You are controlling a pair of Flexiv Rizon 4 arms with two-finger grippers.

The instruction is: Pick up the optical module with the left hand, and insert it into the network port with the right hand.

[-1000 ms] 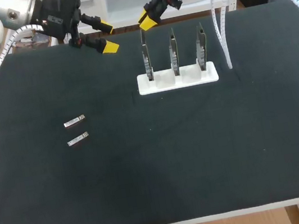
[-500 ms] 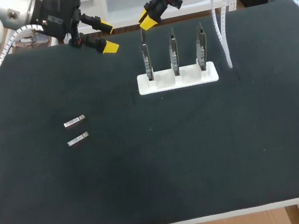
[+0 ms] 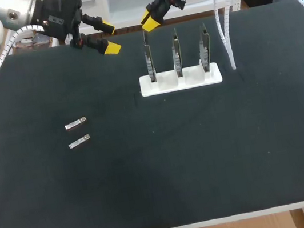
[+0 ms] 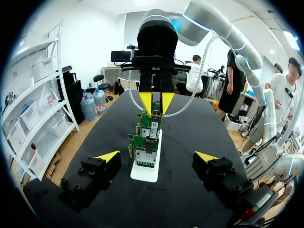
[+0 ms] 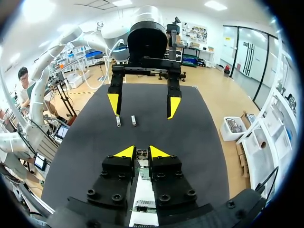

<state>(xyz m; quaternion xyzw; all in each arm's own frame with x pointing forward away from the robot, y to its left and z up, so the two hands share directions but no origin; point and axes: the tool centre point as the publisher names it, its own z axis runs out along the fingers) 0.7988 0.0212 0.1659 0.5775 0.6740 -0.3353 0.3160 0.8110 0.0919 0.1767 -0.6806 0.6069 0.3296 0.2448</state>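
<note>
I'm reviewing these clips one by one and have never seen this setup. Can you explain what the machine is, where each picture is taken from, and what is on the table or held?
These are two robot arms at a black table, each ending in a two-fingered claw with yellow tips. The head view looks down from above and behind; each round picture comes from a camera on one arm's wrist, looking along its claw. On the table lie two small silver optical modules, parallel and untouched, and a white rack holding three circuit boards upright. The left claw hangs wide open above the table's far side, holding nothing. The right claw hangs just over the rack's boards; whether it grips one I cannot tell.
</note>
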